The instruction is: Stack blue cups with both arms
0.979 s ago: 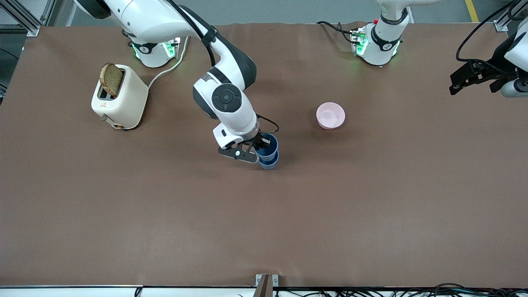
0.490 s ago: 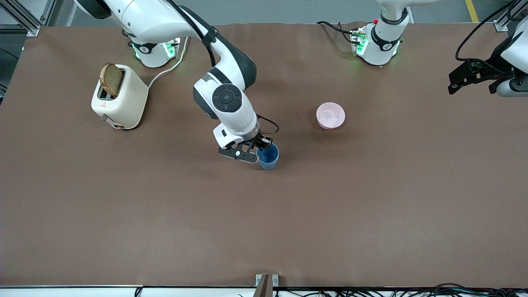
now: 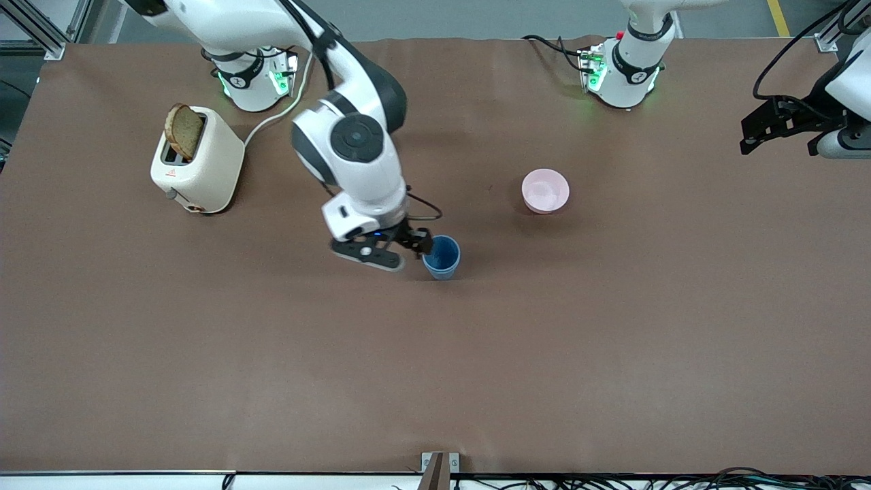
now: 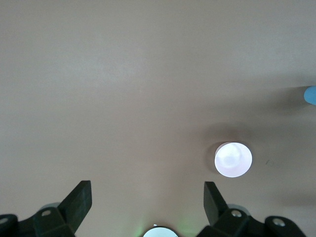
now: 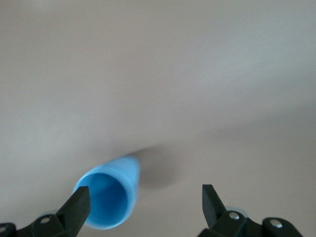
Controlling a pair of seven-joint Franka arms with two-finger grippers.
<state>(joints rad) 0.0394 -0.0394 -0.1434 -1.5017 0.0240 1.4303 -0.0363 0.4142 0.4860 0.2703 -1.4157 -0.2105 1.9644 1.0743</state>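
Observation:
The blue cups (image 3: 441, 257) stand upright mid-table as one nested stack; I cannot tell the two apart. My right gripper (image 3: 410, 245) is open and empty, raised above and beside the stack on the side toward the right arm's end, clear of it. In the right wrist view the stack (image 5: 109, 197) lies just by one finger (image 5: 78, 203) of the right gripper (image 5: 145, 197). My left gripper (image 3: 765, 129) waits open and empty, high over the table edge at the left arm's end. In its wrist view the left gripper (image 4: 148, 195) holds nothing, and a sliver of the blue stack (image 4: 310, 94) shows.
A pale pink bowl (image 3: 545, 190) sits farther from the front camera than the stack, toward the left arm's end; it also shows in the left wrist view (image 4: 233, 159). A cream toaster (image 3: 197, 163) with a bread slice (image 3: 184, 131) stands near the right arm's base.
The right gripper lowered the upper cup into the lower one, let go, and drew back toward the right arm's end. The left arm barely moved.

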